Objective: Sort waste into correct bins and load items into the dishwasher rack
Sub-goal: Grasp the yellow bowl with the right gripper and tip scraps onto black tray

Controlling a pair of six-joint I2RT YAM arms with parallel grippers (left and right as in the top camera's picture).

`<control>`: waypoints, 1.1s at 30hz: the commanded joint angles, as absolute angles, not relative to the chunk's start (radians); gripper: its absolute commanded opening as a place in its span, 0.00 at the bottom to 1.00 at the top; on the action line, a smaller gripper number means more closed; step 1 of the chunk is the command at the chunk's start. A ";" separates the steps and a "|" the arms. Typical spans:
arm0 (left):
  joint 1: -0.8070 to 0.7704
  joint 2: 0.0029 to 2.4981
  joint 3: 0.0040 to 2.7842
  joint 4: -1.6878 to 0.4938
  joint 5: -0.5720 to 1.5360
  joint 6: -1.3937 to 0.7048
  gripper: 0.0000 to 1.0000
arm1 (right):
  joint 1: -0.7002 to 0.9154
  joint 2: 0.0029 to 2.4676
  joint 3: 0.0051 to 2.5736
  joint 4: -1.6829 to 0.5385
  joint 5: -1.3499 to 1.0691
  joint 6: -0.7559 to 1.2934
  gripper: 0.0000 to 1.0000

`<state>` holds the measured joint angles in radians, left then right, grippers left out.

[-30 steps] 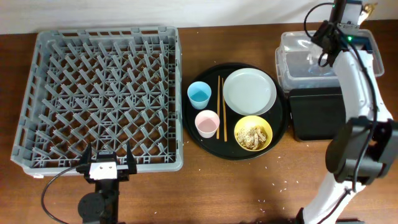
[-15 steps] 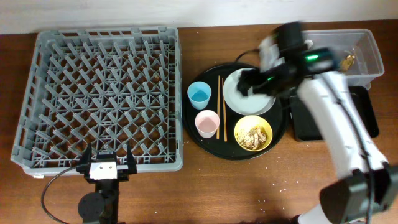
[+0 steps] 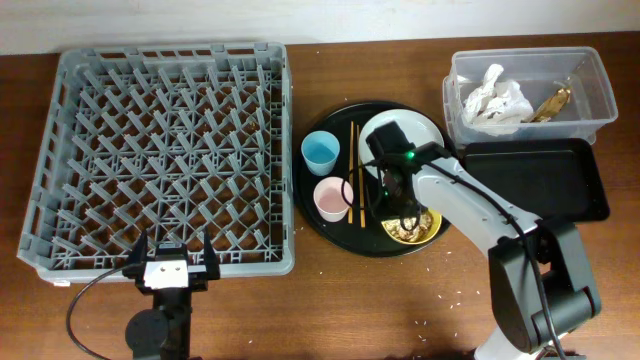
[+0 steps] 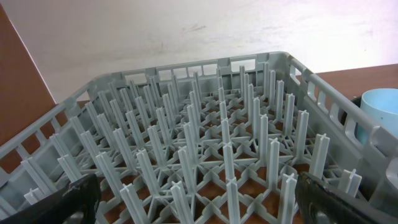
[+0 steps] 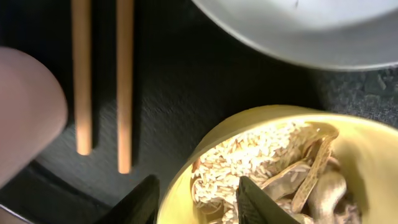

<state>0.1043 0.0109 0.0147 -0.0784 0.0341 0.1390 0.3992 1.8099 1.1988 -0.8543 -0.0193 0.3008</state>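
One dishwasher rack [image 3: 165, 155] fills the left of the table, and to its right one round black tray [image 3: 320, 225] carries two cups, one plate, one bowl and two chopsticks. The light-blue cup [image 3: 321, 152] stands behind the pink cup [image 3: 332, 197], and both are upright with mouths up. The chopsticks [image 3: 353, 160] lie side by side just right of the cups, their long axis running from the table's far edge toward the near edge. The plate [image 3: 420, 140] lies flat behind the yellow bowl [image 3: 418, 228]. At the far right are two bins: the clear tub [image 3: 600, 100] holds a clump of white napkins [image 3: 492, 98], possibly two, and one brown wrapper [image 3: 553, 100]. The black rectangular tray [image 3: 535, 180] sits just in front of the tub. Loose rice bits [image 3: 455, 295] speckle the table near the front edge. From overhead the right gripper [image 3: 398, 205] covers much of the bowl, so its fingers cannot be read there. The right wrist view shows the right gripper [image 5: 200, 202] parted, one finger outside the bowl's rim over the tray, the other above the rice [image 5: 249, 162] and brown pieces [image 5: 311, 174]. That view alone shows the bowl's contents up close. The left gripper [image 3: 172, 250] sits at the rack's near edge. Its wrist view shows its fingers spread wide at both lower corners, gripping nothing, facing the rack's upright pegs.
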 commanded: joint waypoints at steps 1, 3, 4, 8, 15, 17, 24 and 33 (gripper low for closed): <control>0.110 0.006 0.009 -0.080 0.038 0.155 0.99 | 0.406 1.810 1.170 -0.859 -0.014 0.293 0.29; 0.110 0.006 0.009 -0.080 0.038 0.155 0.99 | 0.405 1.809 1.175 -0.858 -0.014 0.293 0.04; 0.110 0.006 0.009 -0.080 0.038 0.155 0.99 | 0.405 1.807 1.196 -0.882 -0.014 0.293 0.04; 0.110 0.006 0.009 -0.080 0.038 0.155 0.99 | 0.390 1.739 1.433 -1.110 -0.014 0.283 0.04; 0.110 0.006 0.009 -0.080 0.038 0.155 0.99 | -0.189 1.646 1.557 -1.143 -0.566 -0.097 0.04; 0.110 0.006 0.009 -0.080 0.038 0.155 0.99 | -0.373 1.647 1.472 -1.057 -0.746 -0.127 0.04; 0.110 0.006 0.009 -0.080 0.038 0.155 0.99 | -0.655 1.708 1.113 -0.636 -1.260 -0.126 0.04; 0.110 0.007 0.009 -0.080 0.038 0.155 0.99 | -0.884 1.725 1.098 -0.472 -1.486 0.205 0.04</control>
